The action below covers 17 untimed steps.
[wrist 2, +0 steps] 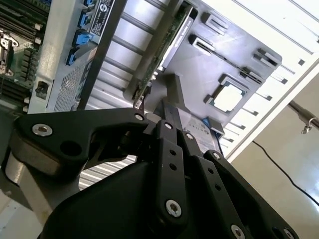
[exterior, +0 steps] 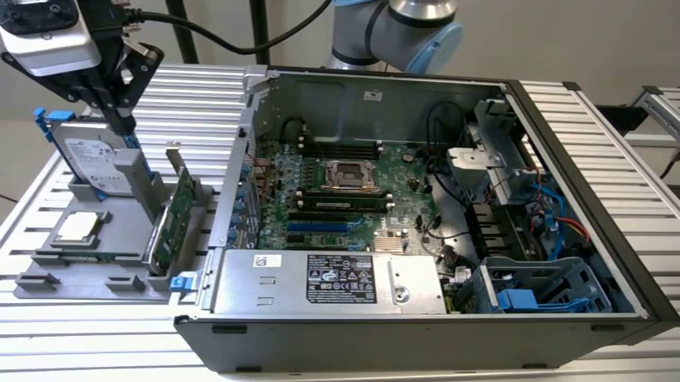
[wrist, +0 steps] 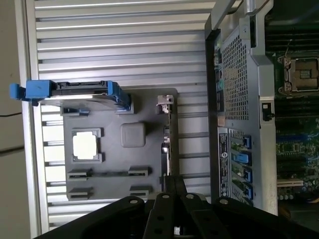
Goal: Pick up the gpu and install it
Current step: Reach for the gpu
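The gpu (exterior: pixel 173 219) stands on edge in a grey holder (exterior: pixel 53 267) at the exterior view's left, beside the open computer case (exterior: pixel 579 171). Its green board faces the case. In both wrist views it appears edge-on (wrist: pixel 167 144) (wrist 2: pixel 167 42), with its silver bracket (wrist: pixel 164 100) at one end. My gripper (exterior: pixel 124 127) hangs above the holder, higher than the card and apart from it. Its black fingers (wrist: pixel 174 183) (wrist 2: pixel 168 113) are shut with nothing between them.
A silver hard drive in a blue frame (exterior: pixel 91 159) stands upright at the holder's back, just under the gripper. A square processor (exterior: pixel 80 227) lies flat in the holder. Inside the case are the motherboard (exterior: pixel 340 191), blue slots (exterior: pixel 318 227) and the power supply (exterior: pixel 330 278).
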Tool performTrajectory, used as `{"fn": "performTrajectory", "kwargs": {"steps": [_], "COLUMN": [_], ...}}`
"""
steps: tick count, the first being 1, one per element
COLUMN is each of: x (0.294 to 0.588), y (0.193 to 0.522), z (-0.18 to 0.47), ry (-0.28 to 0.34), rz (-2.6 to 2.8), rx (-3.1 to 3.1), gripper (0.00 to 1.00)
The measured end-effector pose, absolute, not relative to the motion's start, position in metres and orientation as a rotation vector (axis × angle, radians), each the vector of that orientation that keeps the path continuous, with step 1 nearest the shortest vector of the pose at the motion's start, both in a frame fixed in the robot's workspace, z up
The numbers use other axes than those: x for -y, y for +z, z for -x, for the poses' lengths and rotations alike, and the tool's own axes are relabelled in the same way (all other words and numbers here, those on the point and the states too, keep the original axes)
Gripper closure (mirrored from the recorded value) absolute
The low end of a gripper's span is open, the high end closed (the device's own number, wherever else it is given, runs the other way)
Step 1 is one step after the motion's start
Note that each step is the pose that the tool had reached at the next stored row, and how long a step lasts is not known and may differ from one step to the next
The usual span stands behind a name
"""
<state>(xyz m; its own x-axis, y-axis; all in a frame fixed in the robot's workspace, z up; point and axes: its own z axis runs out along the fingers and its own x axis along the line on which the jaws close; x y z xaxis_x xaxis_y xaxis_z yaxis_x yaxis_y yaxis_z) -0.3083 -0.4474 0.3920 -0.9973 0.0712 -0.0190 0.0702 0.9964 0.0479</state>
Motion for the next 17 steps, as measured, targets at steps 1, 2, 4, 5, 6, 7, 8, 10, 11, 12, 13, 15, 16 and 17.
{"fn": "performTrajectory", "kwargs": {"steps": [1, 2, 4, 5, 6, 7, 8, 10, 11, 12, 13, 15, 16, 17], "x": [0.448, 0.45, 0.452, 0.453, 0.454, 0.455, 0.456, 0.459, 0.46, 0.461, 0.462, 0.464, 0.465, 0.466], "y": [0.392, 0.392, 0.392, 0.392, 0.392, 0.392, 0.392, 0.392, 0.392, 0.392, 0.392, 0.392, 0.392, 0.392], "z": [0.308, 0.308, 0.308, 0.308, 0.308, 0.308, 0.308, 0.308, 0.308, 0.308, 0.308, 0.308, 0.308, 0.308], "ry": [0.074, 0.074, 0.074, 0.074, 0.074, 0.074, 0.074, 0.074, 0.074, 0.074, 0.074, 0.073, 0.073, 0.074], "rz": [-0.11, -0.11, -0.11, -0.111, -0.111, -0.111, -0.113, -0.118, -0.12, -0.121, -0.123, -0.127, -0.129, -0.131], "rx": [-3.118, -3.118, -3.118, -3.119, -3.119, -3.119, -3.119, -3.119, -3.118, -3.118, -3.118, -3.118, -3.118, -3.118], "gripper": [1.0, 1.0, 1.0, 1.0, 1.0, 1.0, 1.0, 1.0, 1.0, 1.0, 1.0, 1.0, 1.0, 1.0]}}
